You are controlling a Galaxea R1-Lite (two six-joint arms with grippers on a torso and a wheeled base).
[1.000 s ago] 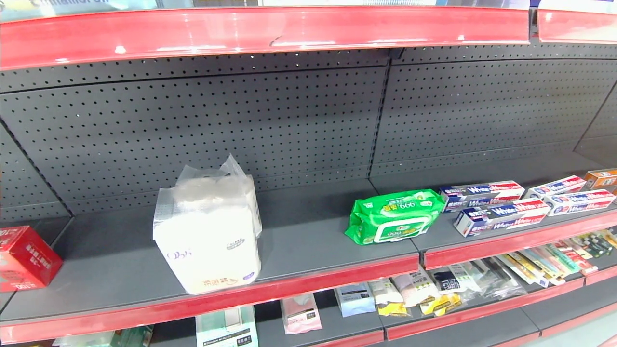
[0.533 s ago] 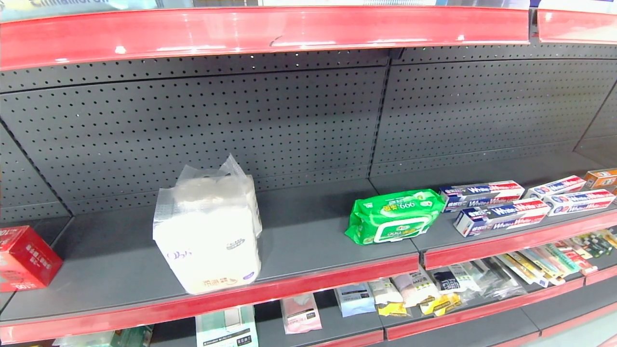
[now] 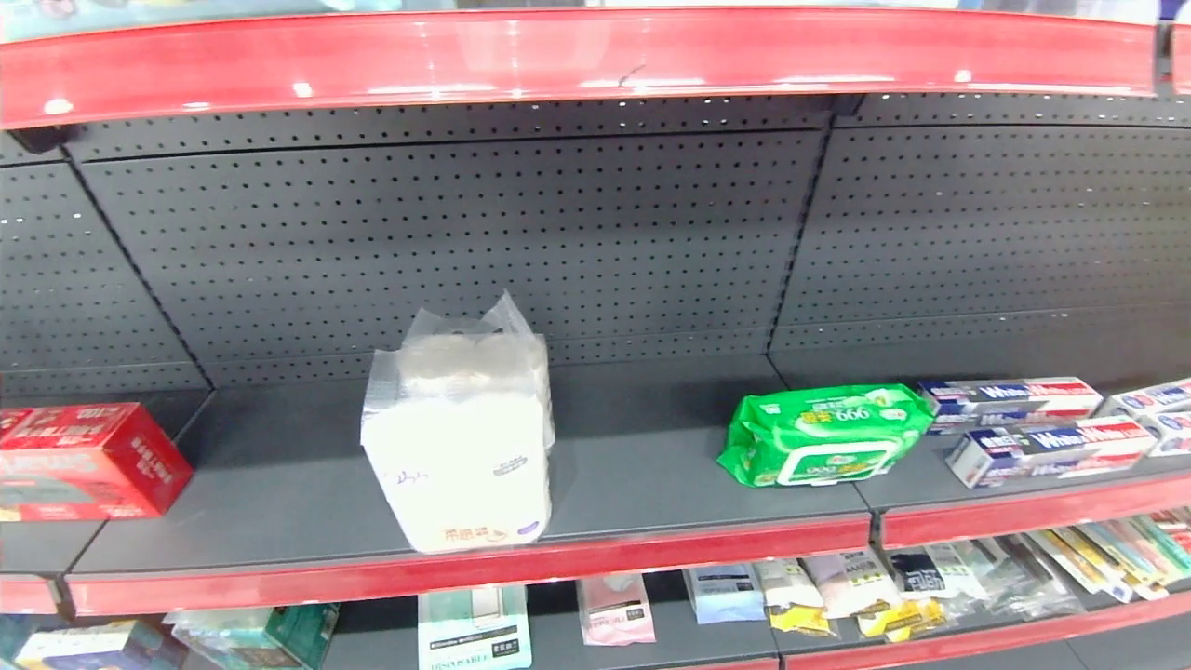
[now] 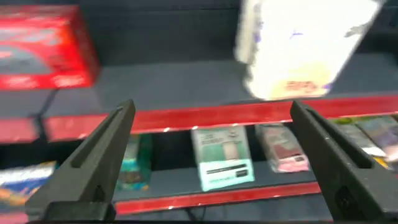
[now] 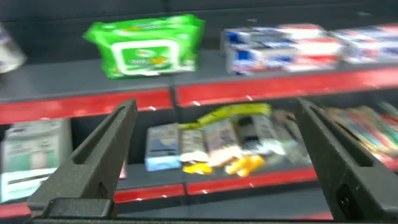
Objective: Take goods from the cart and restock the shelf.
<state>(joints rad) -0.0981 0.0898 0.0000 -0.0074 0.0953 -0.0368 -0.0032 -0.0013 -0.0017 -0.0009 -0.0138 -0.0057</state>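
The left claw [image 4: 211, 109] and right claw [image 5: 214, 106] are held wide open and empty before the shelf [image 3: 651, 465], where a toilet-roll pack [image 3: 461, 437] stands left of a green wipes pack [image 3: 823, 433]; a fetch is judged due; the cart must next be sought.

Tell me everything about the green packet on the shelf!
The green packet is a soft, shiny plastic pack, bright green with a white-rimmed flap lid on its face. It lies flat on the grey shelf, long side toward the front, near the red edge strip. It looks closed and puffy. Nothing holds it. Its right end comes close to a toothpaste box; whether they touch is unclear.
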